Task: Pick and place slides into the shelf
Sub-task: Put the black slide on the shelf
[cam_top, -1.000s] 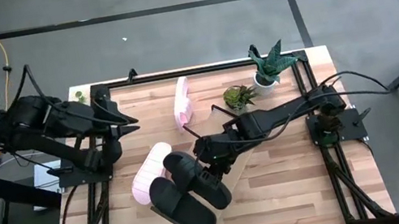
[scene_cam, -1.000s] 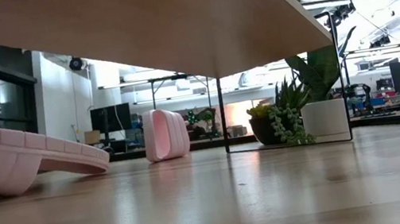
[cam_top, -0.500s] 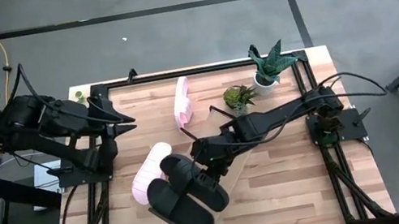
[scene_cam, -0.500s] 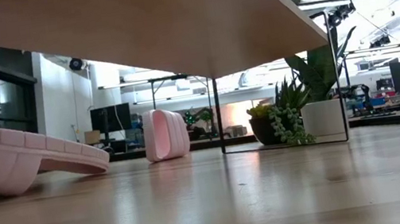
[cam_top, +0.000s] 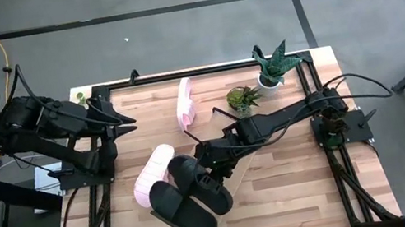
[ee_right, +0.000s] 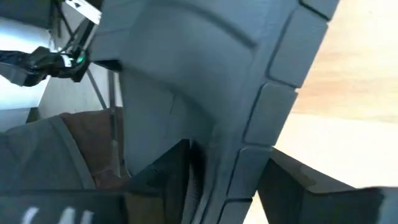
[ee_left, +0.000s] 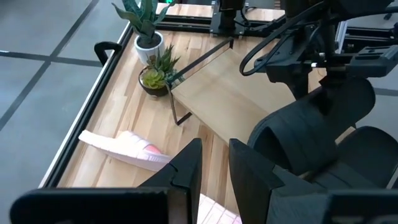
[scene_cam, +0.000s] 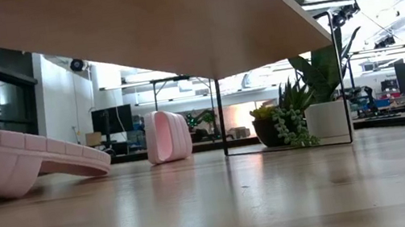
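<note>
The shelf (cam_top: pixel 235 179), a light-wood board on thin black legs, stands slantwise on the table; the low view looks under it (scene_cam: pixel 132 27). Two black slides lie side by side on its near end, one (cam_top: pixel 179 209) nearer and one (cam_top: pixel 201 185) in my right gripper (cam_top: pixel 208 161). A pink slide (cam_top: pixel 153 175) lies beside the shelf's left edge, partly tilted up (scene_cam: pixel 15 163). The other pink slide (cam_top: pixel 184 104) stands on its side edge near the far edge. My left gripper (cam_top: pixel 127 120) hovers at the far left, narrowly open and empty. My right gripper (ee_right: pixel 227 168) is opening around the farther black slide's far end (cam_top: pixel 205 169), which is still between the two fingers (ee_right: pixel 286 177). The fingers come slanting down from the table's right. The slide's remaining length lies on the shelf next to the other black slide.
Two potted plants stand at the far right, a tall spiky one (cam_top: pixel 271 68) and a small one (cam_top: pixel 243 98) by the shelf's far corner. A black frame (cam_top: pixel 99 94) runs round the table's edges. Bare tabletop lies to the right of the shelf.
My right gripper has shifted slightly toward the table's left with the black slide. The shelf has slid a little with it; in the low view its leg stands slightly farther left. My left gripper has drawn back a little toward the left edge.
</note>
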